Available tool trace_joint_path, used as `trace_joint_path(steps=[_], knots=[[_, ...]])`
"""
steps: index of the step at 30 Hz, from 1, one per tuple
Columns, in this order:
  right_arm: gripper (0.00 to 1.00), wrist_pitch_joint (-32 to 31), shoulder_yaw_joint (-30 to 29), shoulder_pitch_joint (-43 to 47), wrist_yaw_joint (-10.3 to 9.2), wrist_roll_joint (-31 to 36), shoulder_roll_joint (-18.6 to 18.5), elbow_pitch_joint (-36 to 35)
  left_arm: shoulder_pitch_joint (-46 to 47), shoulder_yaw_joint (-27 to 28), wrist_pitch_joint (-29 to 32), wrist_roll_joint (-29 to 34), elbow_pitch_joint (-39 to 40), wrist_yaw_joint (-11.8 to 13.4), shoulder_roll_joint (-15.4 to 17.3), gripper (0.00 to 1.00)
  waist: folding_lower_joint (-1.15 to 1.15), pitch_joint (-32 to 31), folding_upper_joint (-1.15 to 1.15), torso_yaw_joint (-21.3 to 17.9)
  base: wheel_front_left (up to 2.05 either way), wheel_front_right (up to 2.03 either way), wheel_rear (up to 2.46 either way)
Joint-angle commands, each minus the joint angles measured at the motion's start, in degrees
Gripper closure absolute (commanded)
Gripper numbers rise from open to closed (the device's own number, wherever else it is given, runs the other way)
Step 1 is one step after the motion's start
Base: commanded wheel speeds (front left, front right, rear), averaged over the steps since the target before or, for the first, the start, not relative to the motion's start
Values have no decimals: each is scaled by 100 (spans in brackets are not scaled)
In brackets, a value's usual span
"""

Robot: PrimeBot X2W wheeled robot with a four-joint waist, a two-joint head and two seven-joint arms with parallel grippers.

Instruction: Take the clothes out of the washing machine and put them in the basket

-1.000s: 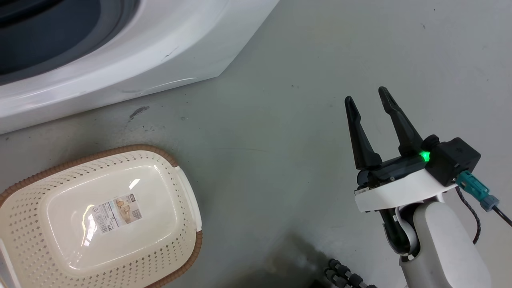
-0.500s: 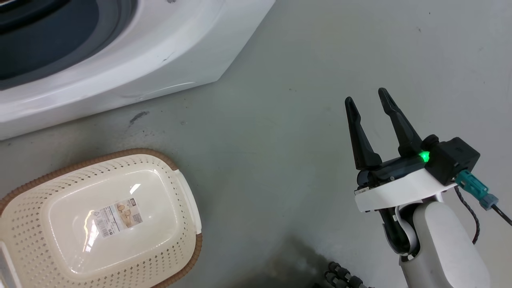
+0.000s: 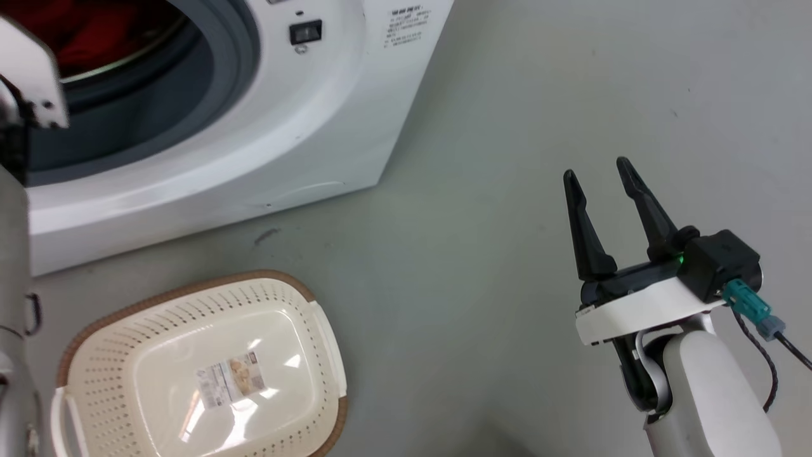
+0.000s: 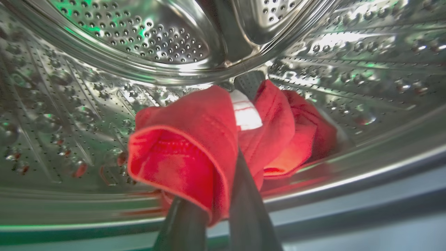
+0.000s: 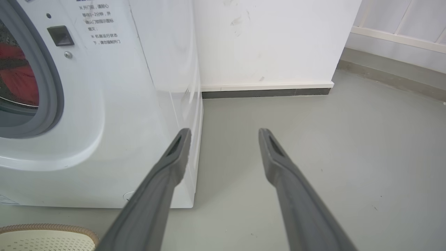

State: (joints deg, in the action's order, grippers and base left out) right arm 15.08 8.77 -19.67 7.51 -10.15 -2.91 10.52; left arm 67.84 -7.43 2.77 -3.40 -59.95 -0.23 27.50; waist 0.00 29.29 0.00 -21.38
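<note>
Left wrist view: left gripper (image 4: 231,104) inside the perforated steel drum (image 4: 139,35), fingers clamped on the red clothes (image 4: 195,139). Fabric is folded over one finger, white tag (image 4: 245,113) beside the other. Head view: basket (image 3: 184,287) on the floor (image 3: 476,158) near the washing machine (image 3: 304,139) front. Right gripper (image 3: 596,170) spread wide, holding nothing, well apart from the basket.
</note>
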Motion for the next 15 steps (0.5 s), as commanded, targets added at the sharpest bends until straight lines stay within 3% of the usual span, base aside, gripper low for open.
trace_joint_path(steps=[1,6,15], knots=[[0,12,-35,92,-4,80,5,49,-171,14,-192,-52,-54,31,-86,100,0,-353,0,210,0,0,0],[0,11,-173,343,-4,296,5,213,-624,148,-1059,-401,-501,-90,-488,100,0,-1035,0,545,0,0,0],[0,-170,-417,747,-4,464,4,153,-957,185,-1644,-677,-972,-372,-838,100,0,-1743,0,906,0,0,0]])
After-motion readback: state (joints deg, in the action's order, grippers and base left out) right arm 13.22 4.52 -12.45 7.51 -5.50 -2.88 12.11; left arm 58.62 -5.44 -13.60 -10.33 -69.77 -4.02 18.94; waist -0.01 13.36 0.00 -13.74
